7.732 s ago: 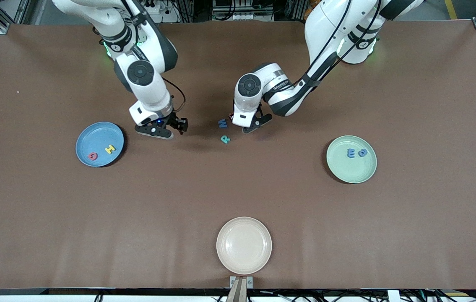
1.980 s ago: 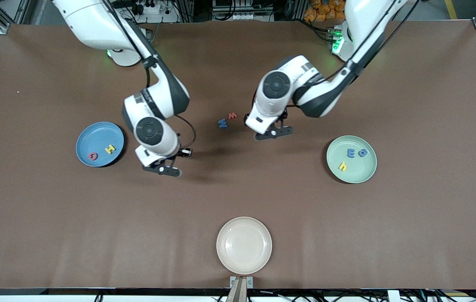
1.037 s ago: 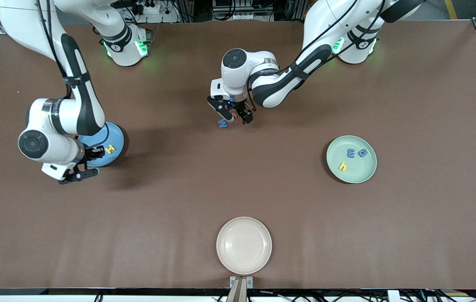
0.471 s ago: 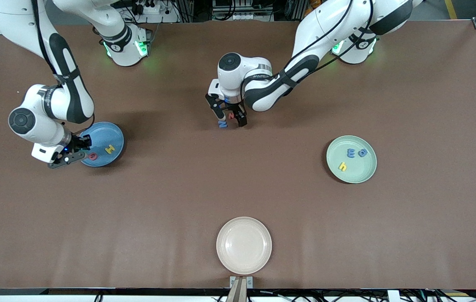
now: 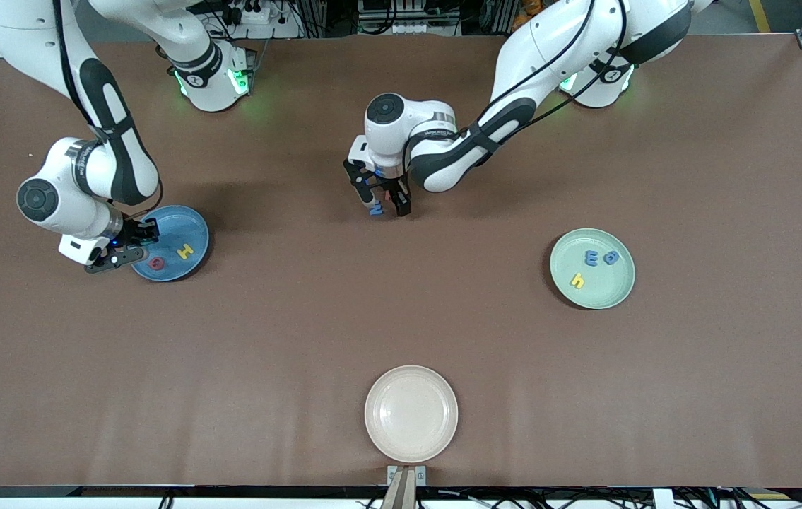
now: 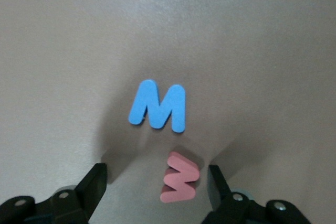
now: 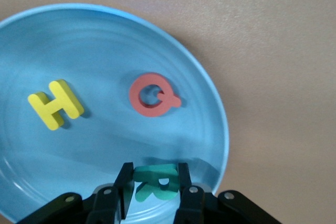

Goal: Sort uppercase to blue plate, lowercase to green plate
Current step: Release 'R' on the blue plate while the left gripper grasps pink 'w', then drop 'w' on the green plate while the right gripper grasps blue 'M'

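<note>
Right claw (image 7: 154, 188) clamped on teal R (image 7: 155, 181), over blue plate (image 7: 105, 40) rim; yellow H (image 7: 55, 104), red Q (image 7: 154, 94) inside. Left claw (image 6: 155, 195) wide, straddling red w (image 6: 179, 183) beside blue W (image 6: 158, 106), mid-table. Green plate (image 5: 602, 290): e (image 5: 591, 258), p (image 5: 610, 258), h (image 5: 577, 281).

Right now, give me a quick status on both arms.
Right gripper shut on teal R over blue plate. Left gripper open around red w, beside blue W. Nothing in the way.

blue w (image 6: 157, 106) just beside red w (image 6: 179, 183), open table around
</note>
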You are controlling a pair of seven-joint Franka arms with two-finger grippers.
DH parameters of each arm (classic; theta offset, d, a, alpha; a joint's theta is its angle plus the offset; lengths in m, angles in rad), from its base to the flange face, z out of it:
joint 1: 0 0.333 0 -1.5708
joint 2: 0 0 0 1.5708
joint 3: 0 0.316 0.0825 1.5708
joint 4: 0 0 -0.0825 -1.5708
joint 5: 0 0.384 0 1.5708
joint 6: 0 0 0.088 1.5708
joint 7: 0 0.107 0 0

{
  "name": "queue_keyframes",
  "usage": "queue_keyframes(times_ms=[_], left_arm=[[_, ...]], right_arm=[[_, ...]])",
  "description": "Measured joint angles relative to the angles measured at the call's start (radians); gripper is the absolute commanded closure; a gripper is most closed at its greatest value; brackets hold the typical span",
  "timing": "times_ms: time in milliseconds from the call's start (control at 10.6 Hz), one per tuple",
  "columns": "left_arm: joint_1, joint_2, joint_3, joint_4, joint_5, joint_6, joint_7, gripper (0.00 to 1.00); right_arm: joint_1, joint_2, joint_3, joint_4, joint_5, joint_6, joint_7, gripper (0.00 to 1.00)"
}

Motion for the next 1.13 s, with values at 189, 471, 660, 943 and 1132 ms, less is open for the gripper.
queue_keyframes(times_ms=[189,471,660,943,1132], left_arm=[[-0.002,0.001,0.000,0.002,0.000,0.000,0.000,0.59],[0.000,-0.001,-0.003,0.014,0.000,-0.003,-0.002,1.00],[0.017,-0.010,-0.003,0.026,-0.002,-0.045,-0.043,1.00],[0.156,-0.136,-0.020,0.058,-0.183,-0.226,-0.072,1.00],[0.289,-0.287,-0.024,0.061,-0.312,-0.339,-0.068,1.00]], right_arm=[[0.002,-0.001,0.027,0.000,0.003,-0.017,0.069,0.38],[0.007,-0.003,0.058,0.000,0.005,-0.020,0.134,0.23],[0.008,-0.024,0.081,0.003,0.008,-0.046,0.180,0.24],[0.012,-0.086,0.147,0.007,0.009,-0.091,0.305,0.24],[0.018,-0.111,0.201,0.008,0.010,-0.100,0.420,0.27]])
